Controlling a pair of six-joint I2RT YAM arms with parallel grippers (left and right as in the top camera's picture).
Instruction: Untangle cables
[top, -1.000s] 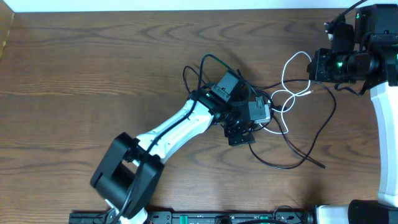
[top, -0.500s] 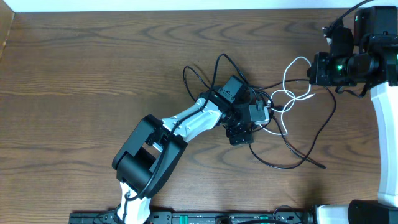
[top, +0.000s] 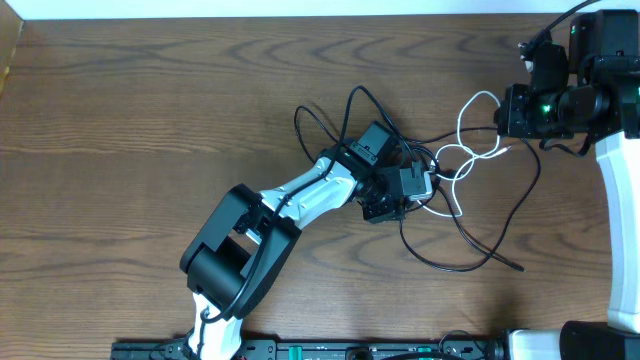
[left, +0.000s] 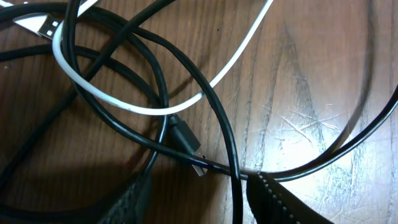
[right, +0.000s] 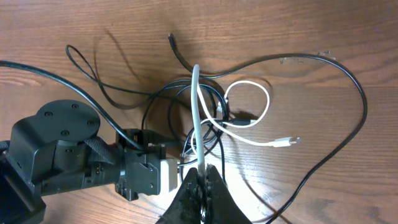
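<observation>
The job is judged to be at an early stage: the black cable (left: 231, 146) and the white cable (right: 195, 106) are seen crossed over one another in one loose knot, lying a little to the right of the middle of the tabletop (top: 120, 120), with black loops spread out toward the right edge. The white cable is pinched between the shut fingers of the right gripper (right: 201, 177), which is held up near the right edge, so one strand is drawn out of the heap while its plug end (right: 287, 142) is left lying by the knot. The left gripper (left: 202, 186) is set low over the tangle; its jaws are seen apart on either side of black strands, and none looks clamped. No crossing is yet undone, and both cords are left to be parted.
</observation>
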